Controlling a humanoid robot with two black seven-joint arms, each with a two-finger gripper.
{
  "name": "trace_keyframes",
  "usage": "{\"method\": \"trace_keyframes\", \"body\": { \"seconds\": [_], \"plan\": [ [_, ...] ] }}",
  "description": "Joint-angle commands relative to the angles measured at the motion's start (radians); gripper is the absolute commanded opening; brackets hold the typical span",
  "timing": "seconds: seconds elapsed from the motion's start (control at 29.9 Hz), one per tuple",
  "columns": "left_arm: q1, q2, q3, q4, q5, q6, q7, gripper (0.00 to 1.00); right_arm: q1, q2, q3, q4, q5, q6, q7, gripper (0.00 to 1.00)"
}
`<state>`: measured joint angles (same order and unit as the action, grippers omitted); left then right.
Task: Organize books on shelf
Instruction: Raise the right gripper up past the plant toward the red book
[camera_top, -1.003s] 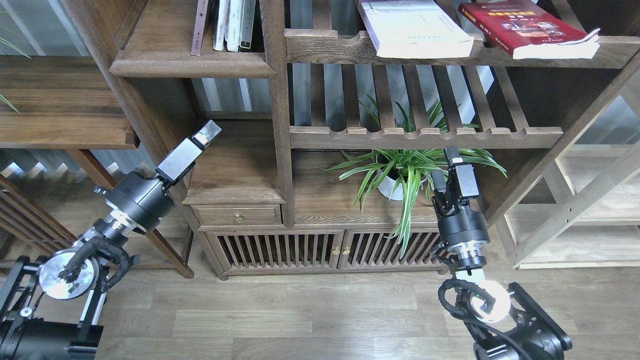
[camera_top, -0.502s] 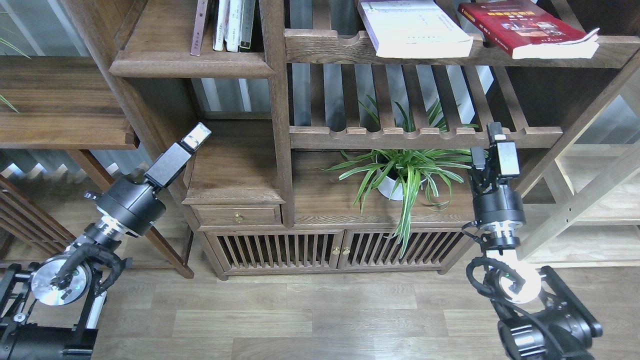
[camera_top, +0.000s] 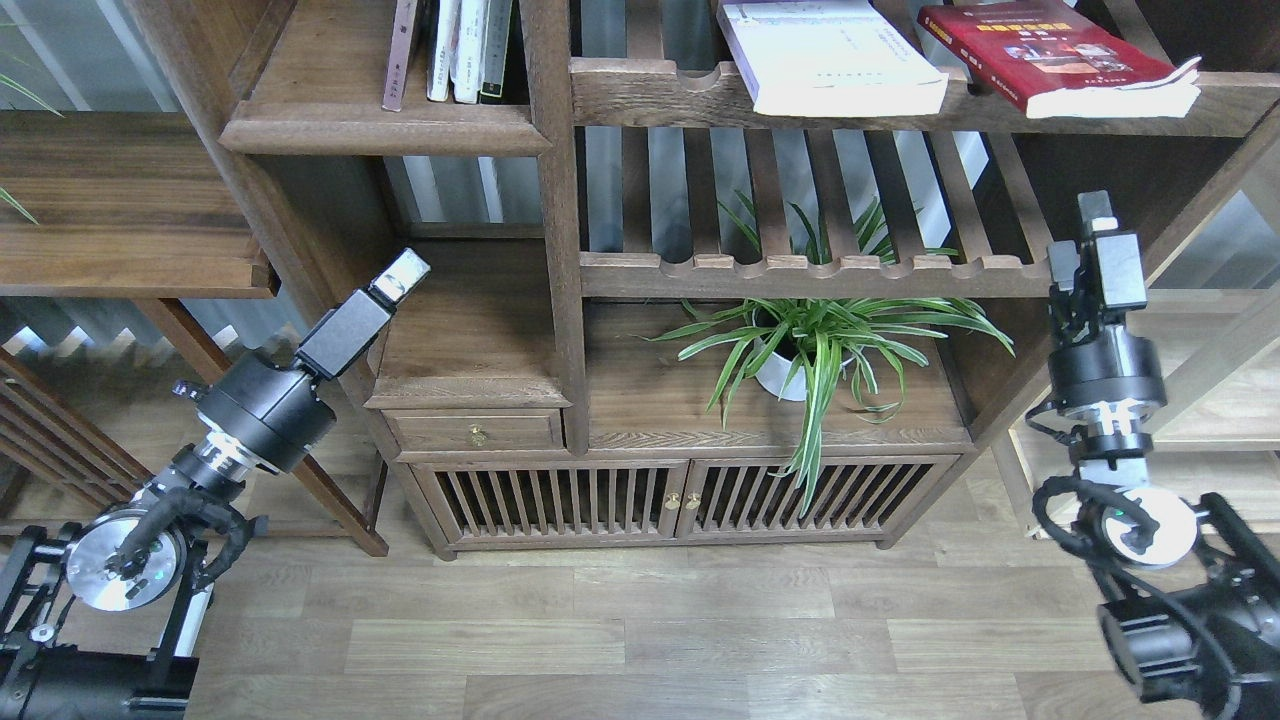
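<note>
A thick white-covered book (camera_top: 830, 55) and a red book with a yellow title band (camera_top: 1050, 55) lie flat on the upper slatted rack (camera_top: 660, 95). The solid shelf (camera_top: 385, 128) with the moulded front edge is at the upper left and holds several upright books (camera_top: 465, 50). The leftmost of these is a thin maroon-brown spine (camera_top: 400, 50); its cover is hidden. My left gripper (camera_top: 400, 275) points up-right in front of the lower left compartment, holding nothing. My right gripper (camera_top: 1097, 215) points up beside the bookcase's right post, below the red book, holding nothing. Only on the right gripper can I tell the fingers apart.
A potted spider plant (camera_top: 815, 345) stands in the lower middle compartment under a second slatted rack (camera_top: 850, 272). A cabinet with a small drawer (camera_top: 475, 432) and slatted doors (camera_top: 660, 500) lies below. A wooden table (camera_top: 120, 200) is at the left and a light wooden frame (camera_top: 1180, 400) at the right.
My right arm has swung right and up, from in front of the plant to beside the bookcase's right post. My left gripper has barely moved. The books have not moved.
</note>
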<state>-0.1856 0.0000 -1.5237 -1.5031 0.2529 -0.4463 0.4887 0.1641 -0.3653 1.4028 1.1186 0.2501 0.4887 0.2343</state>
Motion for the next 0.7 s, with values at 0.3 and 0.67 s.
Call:
{"method": "trace_keyframes", "body": {
  "seconds": [0.3,0.67],
  "plan": [
    [-0.008,0.0,0.004,0.0,0.011,0.001,0.0,0.99,0.003,-0.081,-0.07,0.115,0.05,0.0,-0.016,1.0],
    [-0.009,0.0,-0.001,0.0,0.011,0.003,0.0,0.99,-0.037,-0.158,-0.07,0.179,0.149,0.0,-0.012,0.99]
  ]
}}
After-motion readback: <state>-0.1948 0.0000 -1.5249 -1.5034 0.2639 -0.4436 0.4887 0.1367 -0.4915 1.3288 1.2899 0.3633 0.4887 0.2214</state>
